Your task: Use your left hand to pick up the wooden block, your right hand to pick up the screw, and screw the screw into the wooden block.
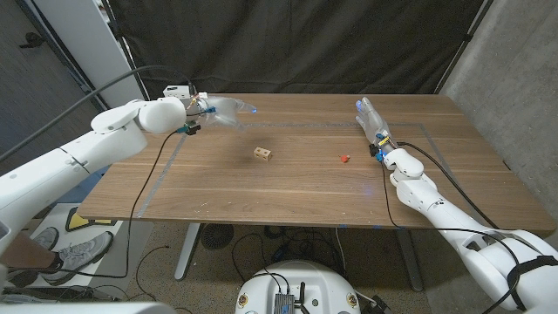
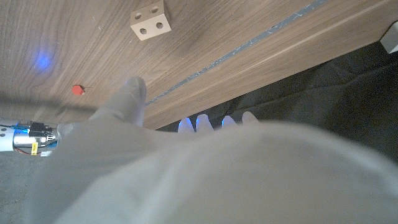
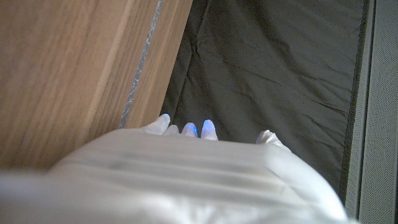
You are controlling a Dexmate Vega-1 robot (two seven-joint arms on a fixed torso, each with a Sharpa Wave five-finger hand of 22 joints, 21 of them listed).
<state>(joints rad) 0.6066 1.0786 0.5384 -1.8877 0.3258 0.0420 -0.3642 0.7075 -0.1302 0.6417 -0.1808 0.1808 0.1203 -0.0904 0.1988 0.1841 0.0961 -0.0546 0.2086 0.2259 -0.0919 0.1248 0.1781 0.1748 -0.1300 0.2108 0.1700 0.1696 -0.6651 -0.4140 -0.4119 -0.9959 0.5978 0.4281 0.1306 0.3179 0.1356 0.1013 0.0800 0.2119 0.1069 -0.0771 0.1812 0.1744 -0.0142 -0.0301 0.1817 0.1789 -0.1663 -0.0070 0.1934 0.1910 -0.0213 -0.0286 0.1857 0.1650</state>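
Right arm: seen nearest the head camera, coming in from the bottom right corner of the picture and reaching over the tabletop's (image 1: 261, 196) right part.
Wooden block: a small pale block (image 1: 262, 153) with round holes in its faces, set near the middle of the tabletop, free of both hands; it is also seen in the left wrist view (image 2: 149, 19), resting on the wood.
Screw: a small red piece (image 1: 344, 159) lying on the tabletop, to the right of the block and well apart from it, closer to the right hand than to the left; seen as a red dot in the left wrist view (image 2: 77, 89).
Left hand: the left hand (image 1: 216, 109) is held above the far left part of the tabletop, close to the far edge, its fingers stretched out toward the middle and held apart, with nothing in them; in its wrist view the hand (image 2: 205, 168) is seen from behind with the fingertips (image 2: 204, 123) reaching past the table's edge.
Right hand: the right hand (image 1: 373, 122) is placed over the far right part of the tabletop, fingers extended toward the far edge, nothing held; it does not touch the wood. In its wrist view the hand (image 3: 186, 174) is seen with fingertips (image 3: 208, 129) lit blue and slightly apart.
Tape lines: pale strips (image 1: 161, 170) are marked on the tabletop, running along the left side and the far side.
Backdrop: a dark cloth (image 1: 288, 44) is hung behind the far edge of the table.
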